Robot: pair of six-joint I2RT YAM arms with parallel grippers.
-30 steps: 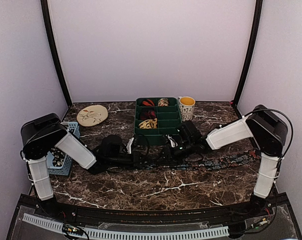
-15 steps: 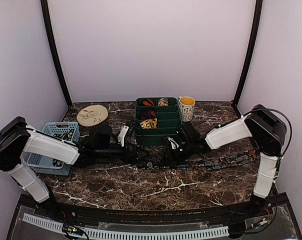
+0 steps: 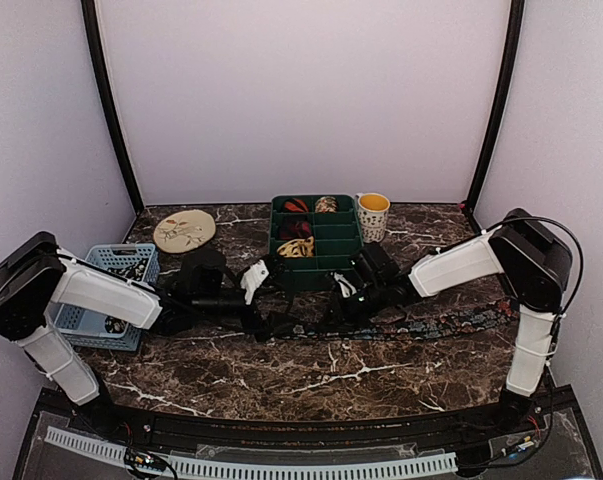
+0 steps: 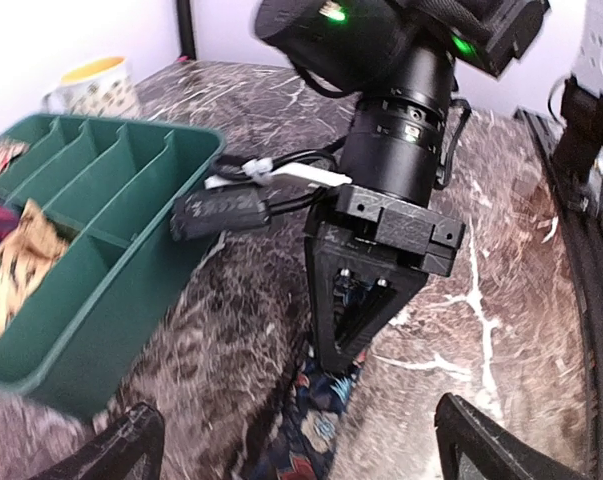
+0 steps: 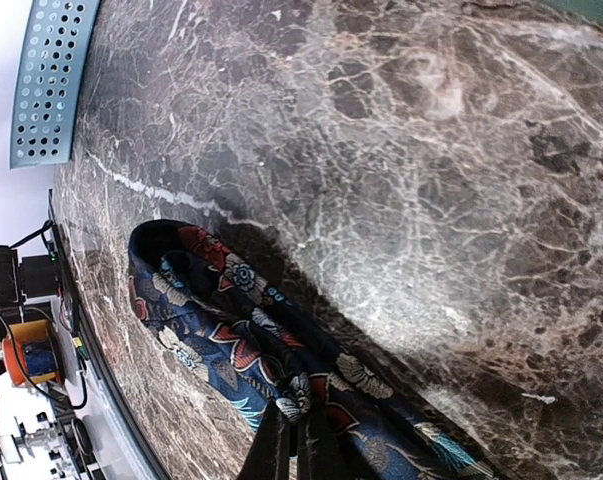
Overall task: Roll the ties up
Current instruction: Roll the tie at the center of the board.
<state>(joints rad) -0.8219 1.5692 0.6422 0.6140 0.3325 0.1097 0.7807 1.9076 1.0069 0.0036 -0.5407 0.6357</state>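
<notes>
Biggest: the marble tabletop (image 3: 311, 380), w/ the green divided tray (image 3: 321, 270) at its back-centre. The flat tie (image 3: 451, 322), dark w/ a floral print, lies just in front of the tray, running from in front of its near-left corner off past its right side. My right gripper (image 5: 293, 455), just in front of the tray's near wall, is clenched on that tie near its doubled-over end. My left gripper (image 4: 299, 450), front-left of the tray, is released, jaws spread wide, holding nothing; the tie end lies below. The rolled ties (image 3: 296, 247) sit in the tray's left compartments and its back-right one. Handling, imo: fabric is light, limp, prob. slick, so a coil will want to spring loose. Best hold is the folded tip, pinched across the full width, w/ tension kept while rolling.
</notes>
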